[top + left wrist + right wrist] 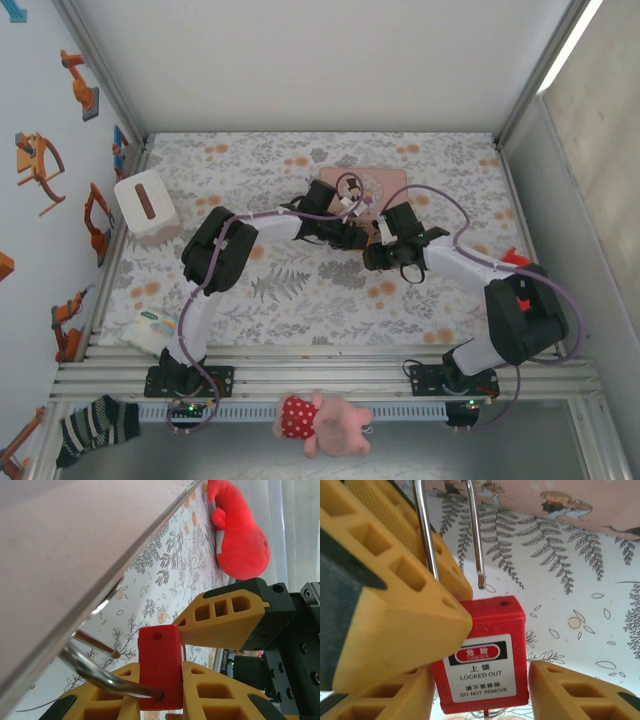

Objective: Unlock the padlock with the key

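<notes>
The padlock (pixel 482 665) looks already unlocked — its shackle (pixel 475 535) tip hangs free above the body. Left gripper (pixel 160 695) pinches it; right gripper (pixel 480 692) stands spread around it — little remains.

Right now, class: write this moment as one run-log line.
left gripper: shut on padlock | right gripper: open around padlock | shackle: one end out

bright, even light; a strip lamp (pixel 572 45) glows at the far right overhead, and soft shadows lie on the table (pixel 300 300). in the left wrist view the pink box (pixel 70 555) is blurred close up, and glare streaks the shackle of the padlock (pixel 159 670).
</notes>
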